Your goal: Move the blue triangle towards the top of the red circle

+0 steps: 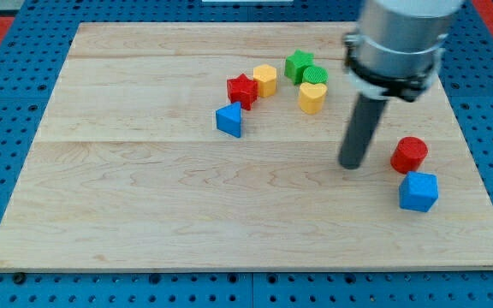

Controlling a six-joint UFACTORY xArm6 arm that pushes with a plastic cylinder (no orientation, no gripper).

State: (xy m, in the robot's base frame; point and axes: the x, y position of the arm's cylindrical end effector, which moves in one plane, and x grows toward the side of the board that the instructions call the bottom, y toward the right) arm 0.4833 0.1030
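While my tip (351, 164) moves, blue triangle (228, 120) lies leftward.

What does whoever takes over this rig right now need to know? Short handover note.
My tip is on the board, touching no block, just to the view's left of the red circle.
The blue triangle sits far to the view's left, beside the red star.
Done: nothing visible yet.
Left: get behind the triangle and push it rightward to a spot above the circle.
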